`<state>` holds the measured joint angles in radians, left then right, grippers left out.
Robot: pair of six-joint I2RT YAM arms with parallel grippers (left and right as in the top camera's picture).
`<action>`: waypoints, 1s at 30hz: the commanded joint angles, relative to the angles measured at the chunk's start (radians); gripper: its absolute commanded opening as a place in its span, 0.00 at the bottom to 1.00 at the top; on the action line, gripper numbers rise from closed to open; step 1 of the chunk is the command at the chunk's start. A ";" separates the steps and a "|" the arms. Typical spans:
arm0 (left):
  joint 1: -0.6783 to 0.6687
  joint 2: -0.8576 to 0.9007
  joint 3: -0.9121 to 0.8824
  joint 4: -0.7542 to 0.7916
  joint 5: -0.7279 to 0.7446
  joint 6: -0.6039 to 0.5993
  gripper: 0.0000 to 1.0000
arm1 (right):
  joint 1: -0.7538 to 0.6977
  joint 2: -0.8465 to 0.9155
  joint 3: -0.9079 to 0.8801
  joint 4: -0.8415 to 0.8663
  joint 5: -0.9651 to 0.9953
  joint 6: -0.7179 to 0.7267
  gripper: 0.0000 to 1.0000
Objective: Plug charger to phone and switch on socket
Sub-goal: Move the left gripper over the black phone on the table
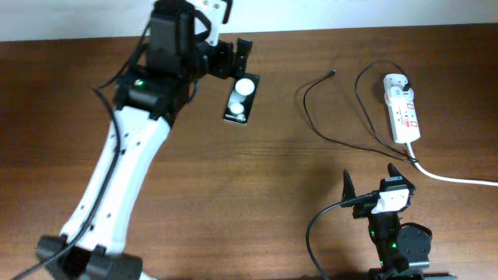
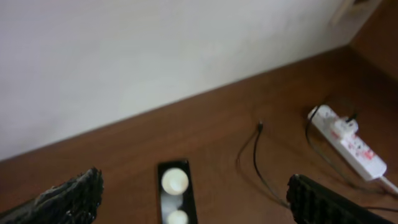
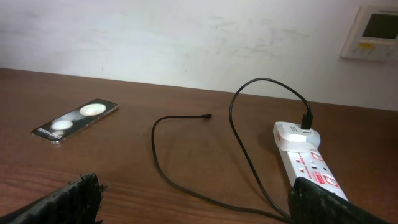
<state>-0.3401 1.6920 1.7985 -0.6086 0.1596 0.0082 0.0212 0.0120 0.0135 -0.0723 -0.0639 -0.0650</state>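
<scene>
left gripper (image 1: 236, 61) hovered high above the table, fingers spread wide, gripping nothing. the phone lay flat on the table (image 1: 233, 202), white circles up, well below those fingers. the charger (image 1: 305, 109) curled loose, its connector tip (image 1: 332, 74) well apart from the phone, its plug (image 1: 406, 81) seated in the socket (image 1: 402, 113) at the right. right gripper (image 1: 371, 175) gaped open near the socket's cord end.

Left arm (image 1: 124, 155) stretched forward, left fingers (image 1: 243, 48) apart; right arm (image 1: 398, 243) tucked, right fingers (image 1: 348, 186) apart.
</scene>
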 commanded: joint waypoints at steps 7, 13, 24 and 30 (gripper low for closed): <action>-0.007 0.178 0.023 -0.011 -0.007 0.016 0.99 | 0.005 -0.006 -0.008 0.001 0.006 -0.006 0.99; -0.007 0.223 0.023 0.010 -0.008 0.016 0.99 | 0.005 -0.006 -0.008 0.001 0.006 -0.006 0.99; -0.007 0.457 0.023 0.078 -0.011 0.016 0.99 | 0.005 -0.006 -0.008 0.001 0.006 -0.006 0.99; -0.007 0.575 0.023 0.112 -0.011 0.015 0.99 | 0.005 -0.006 -0.008 0.001 0.006 -0.006 0.99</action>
<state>-0.3450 2.2265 1.7992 -0.5117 0.1562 0.0082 0.0212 0.0120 0.0139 -0.0727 -0.0639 -0.0647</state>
